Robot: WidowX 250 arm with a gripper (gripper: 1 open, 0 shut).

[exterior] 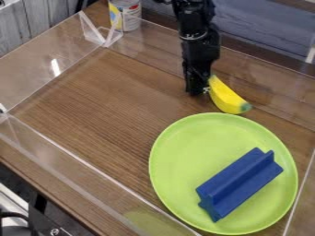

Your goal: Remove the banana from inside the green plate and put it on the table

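Camera view, jaws clenched down at worktop (99, 101), banana (227, 96) touched at their right, hold unclear, green plate (185, 157) with blue block (240, 184) nearer the camera.

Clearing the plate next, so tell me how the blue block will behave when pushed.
The blue block looks rigid and flat-sided, so it should slide, not roll. The green plate looks smooth, so the block may skid easily, though the plate's rim might catch it.

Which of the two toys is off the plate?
The yellow banana: it lies on the table by the gripper, while the blue block sits on the green plate.
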